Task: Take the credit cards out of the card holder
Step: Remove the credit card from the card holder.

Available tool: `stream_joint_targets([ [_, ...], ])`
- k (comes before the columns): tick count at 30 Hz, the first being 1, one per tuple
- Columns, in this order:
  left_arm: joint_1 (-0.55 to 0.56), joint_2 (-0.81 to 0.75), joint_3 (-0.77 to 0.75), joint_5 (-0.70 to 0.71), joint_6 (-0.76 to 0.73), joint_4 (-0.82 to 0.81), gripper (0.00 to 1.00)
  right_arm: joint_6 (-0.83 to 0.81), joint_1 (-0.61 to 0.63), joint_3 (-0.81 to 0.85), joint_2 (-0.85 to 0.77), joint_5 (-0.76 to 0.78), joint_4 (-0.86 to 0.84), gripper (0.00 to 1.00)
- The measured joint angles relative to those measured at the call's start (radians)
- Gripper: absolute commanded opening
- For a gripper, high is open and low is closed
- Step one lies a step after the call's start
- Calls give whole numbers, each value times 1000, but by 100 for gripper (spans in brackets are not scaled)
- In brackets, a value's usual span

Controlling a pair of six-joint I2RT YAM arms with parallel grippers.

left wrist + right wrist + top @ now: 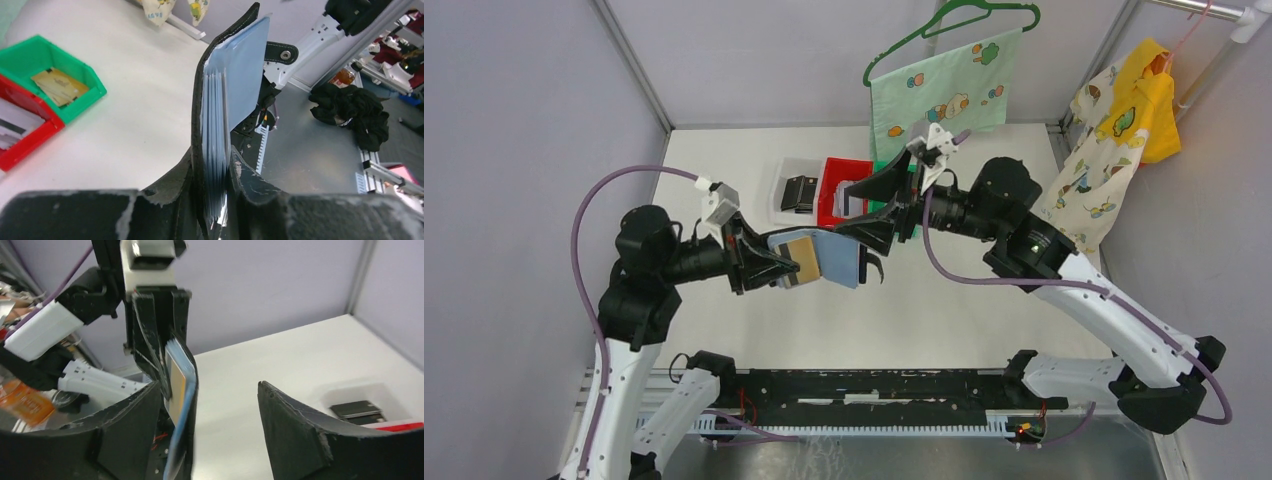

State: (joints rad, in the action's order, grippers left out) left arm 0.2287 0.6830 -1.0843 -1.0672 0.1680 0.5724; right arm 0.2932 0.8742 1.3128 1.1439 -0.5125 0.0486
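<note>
The card holder (834, 258) hangs in the air over the middle of the table (724, 320), pinched at its left end by the left gripper (774, 262), whose fingers are pressed together on the black cover and its grey-blue sleeves. It is folded open, and a tan one of the credit cards (802, 262) shows in a sleeve just beside those fingers. The right gripper (849, 210) stands with its jaws wide apart at the holder's free right end. In the right wrist view the holder's edge lies inside the gap, close against one finger (135, 430); I cannot tell whether they touch. On the table beyond, at the far side, sits a row of bins. The clear bin (782, 205) on the left holds dark objects, and the red bin (828, 195) beside it holds whitish cards. The green bin (85, 97) holds tan-gold cards and is mostly hidden behind the right gripper in the top view. A green cloth (934, 105) on a hanger and a yellow garment (1154, 110) hang at the far right. The left arm reaches in horizontally from the left, and the right arm bends in from the right, its wrist level with the holder.
</note>
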Motion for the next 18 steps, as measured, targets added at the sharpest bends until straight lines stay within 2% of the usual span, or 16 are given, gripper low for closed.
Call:
stream_joint_targets([
  [5,0,89,-9,64,55,44,3,-6,-15,98,-3,81,45,80],
  [9,0,136,-9,129,59,98,3,26,-15,93,-3,58,41,89],
  [18,0,165,-50,140,56,181,3,153,-15,-145,71,-62,-43,90],
])
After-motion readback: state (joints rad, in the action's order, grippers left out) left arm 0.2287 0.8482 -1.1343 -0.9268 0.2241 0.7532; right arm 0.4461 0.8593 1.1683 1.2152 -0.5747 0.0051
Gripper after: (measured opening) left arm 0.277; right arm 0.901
